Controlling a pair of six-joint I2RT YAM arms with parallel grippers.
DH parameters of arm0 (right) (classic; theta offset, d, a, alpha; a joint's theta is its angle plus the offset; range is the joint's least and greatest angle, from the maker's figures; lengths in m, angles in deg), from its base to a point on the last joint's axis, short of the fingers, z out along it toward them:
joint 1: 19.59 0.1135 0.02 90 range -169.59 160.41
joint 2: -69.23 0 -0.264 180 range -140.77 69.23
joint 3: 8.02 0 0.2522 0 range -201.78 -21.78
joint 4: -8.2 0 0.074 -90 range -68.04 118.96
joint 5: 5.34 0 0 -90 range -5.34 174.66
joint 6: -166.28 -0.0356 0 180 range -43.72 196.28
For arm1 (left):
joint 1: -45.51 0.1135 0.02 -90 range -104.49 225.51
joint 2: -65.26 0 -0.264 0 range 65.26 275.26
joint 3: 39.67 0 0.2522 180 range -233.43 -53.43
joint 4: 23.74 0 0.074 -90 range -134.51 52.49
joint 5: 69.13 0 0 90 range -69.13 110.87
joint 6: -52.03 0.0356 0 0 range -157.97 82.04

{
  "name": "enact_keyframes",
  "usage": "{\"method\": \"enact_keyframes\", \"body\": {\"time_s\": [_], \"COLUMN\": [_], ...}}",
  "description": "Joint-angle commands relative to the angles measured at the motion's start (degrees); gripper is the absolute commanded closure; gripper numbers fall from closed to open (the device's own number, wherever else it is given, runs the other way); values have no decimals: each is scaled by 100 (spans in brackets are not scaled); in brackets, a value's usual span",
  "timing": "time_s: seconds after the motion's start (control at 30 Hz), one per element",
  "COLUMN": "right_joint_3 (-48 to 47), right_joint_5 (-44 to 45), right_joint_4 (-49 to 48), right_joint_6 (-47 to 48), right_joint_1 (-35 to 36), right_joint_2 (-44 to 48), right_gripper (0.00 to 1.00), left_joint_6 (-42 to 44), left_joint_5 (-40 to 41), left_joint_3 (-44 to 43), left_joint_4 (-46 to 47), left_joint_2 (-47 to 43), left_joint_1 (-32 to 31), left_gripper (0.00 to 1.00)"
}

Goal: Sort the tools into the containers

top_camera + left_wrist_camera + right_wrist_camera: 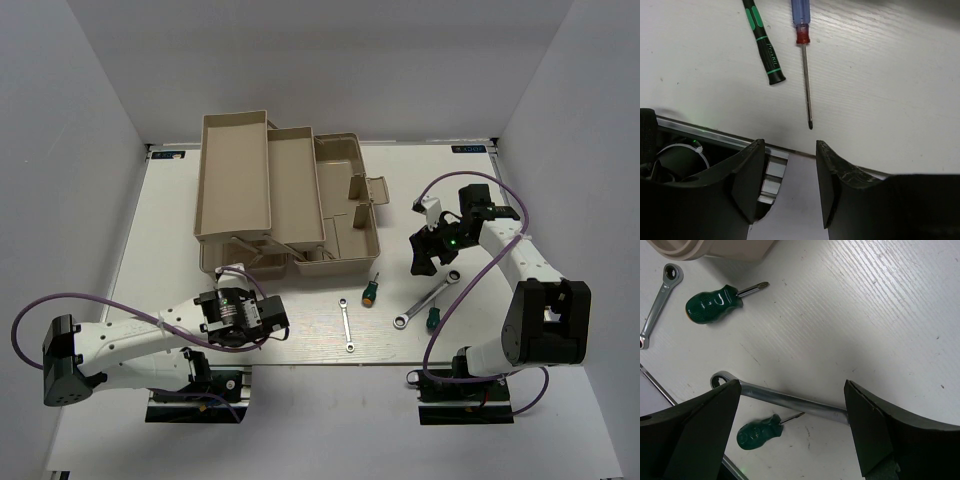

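Note:
My left gripper (pixel 258 322) (pixel 790 145) is open and empty, low over the table's near edge. Just beyond its fingertips lie the black-green precision screwdriver (pixel 763 44) and the blue-red one (pixel 803 35); the top view hides both under the gripper. My right gripper (pixel 430 255) (pixel 791 386) is wide open above the longer silver wrench (pixel 428 298) (pixel 790 401), jaws straddling it without touching. One stubby green screwdriver (pixel 371 291) (pixel 714 303) lies by the toolbox, the other (pixel 432 318) (pixel 758 433) beside the long wrench. The short wrench (pixel 346 325) (pixel 659 301) lies to the left of both green screwdrivers.
The beige cantilever toolbox (pixel 300 205) stands open at the back centre, its trays (pixel 235 175) fanned out to the left and its corner (pixel 715 247) in the right wrist view. The table's metal edge rail (pixel 715 134) runs under the left fingers.

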Motion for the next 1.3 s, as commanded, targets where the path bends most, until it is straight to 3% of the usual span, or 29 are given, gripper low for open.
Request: {"method": "enact_keyframes", "body": {"time_s": [0.0,0.3,0.5,0.93,1.27], "right_joint_3": [47,21,30,117,135], "right_joint_5": [-105,-122,-166,-175,-149], "right_joint_4": [-68,-15,20,64,99], "right_joint_6": [43,43,17,61,52], "right_joint_1": [-17,-26,-17,-35,-43], "right_joint_2": [48,-5,-31,74,127], "right_gripper": [11,11,11,11,11], "left_joint_6": [-519,-810,-705,517,1686], "left_joint_5": [391,409,515,243,-57], "left_joint_3": [193,1010,1090,1503,1503], "left_joint_4": [-317,175,491,1783,2847], "left_joint_2": [-106,-658,-449,-405,219], "left_joint_1": [71,335,599,1539,2391], "left_gripper": [44,44,44,44,43]}}
